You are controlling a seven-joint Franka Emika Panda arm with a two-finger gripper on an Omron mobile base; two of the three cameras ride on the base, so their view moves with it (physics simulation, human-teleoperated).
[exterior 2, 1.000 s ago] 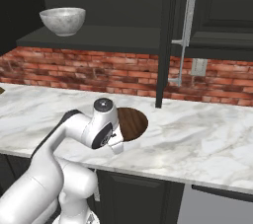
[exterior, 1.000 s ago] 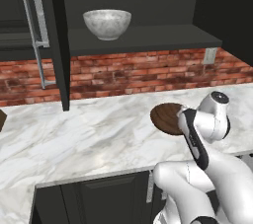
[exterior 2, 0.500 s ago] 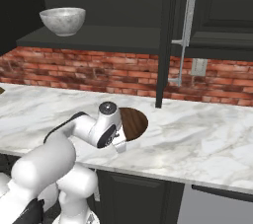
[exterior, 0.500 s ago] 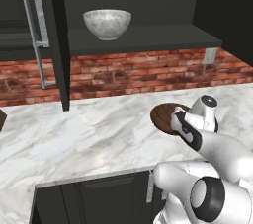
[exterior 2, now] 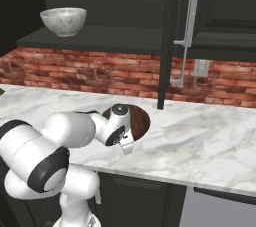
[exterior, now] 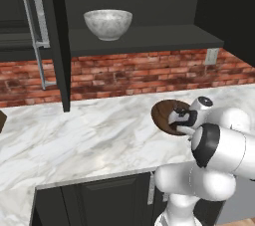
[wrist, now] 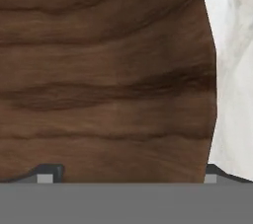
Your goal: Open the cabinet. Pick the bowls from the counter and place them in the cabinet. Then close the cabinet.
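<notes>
The cabinet stands open, its door (exterior: pixel 54 41) (exterior 2: pixel 169 36) swung out with a long silver handle (exterior: pixel 37 31) (exterior 2: pixel 187 31). On its dark shelf (exterior: pixel 149 38) sits the speckled marble bowl (exterior: pixel 108 24) (exterior 2: pixel 63 21). The brown wooden bowl (exterior: pixel 163 113) (exterior 2: pixel 141 121) (wrist: pixel 99 70) rests on the white marble counter (exterior: pixel 74 140) (exterior 2: pixel 210 141). My gripper (exterior: pixel 180 124) (exterior 2: pixel 125 143) (wrist: pixel 129 174) hangs low right over this bowl and is open. One fingertip is over the wood and the other at the bowl's rim. Nothing is held.
A red brick wall strip (exterior: pixel 124 73) runs behind the counter, with a wall outlet (exterior: pixel 212 56) (exterior 2: pixel 201 68). A small brown object (exterior: pixel 1 120) pokes in at the counter's left edge. Dark base cabinets (exterior: pixel 99 200) sit below.
My hand has sunk closer onto the wooden bowl and the arm has folded lower and forward. The wooden bowl has tipped a little; the marble bowl and cabinet door have not moved.
</notes>
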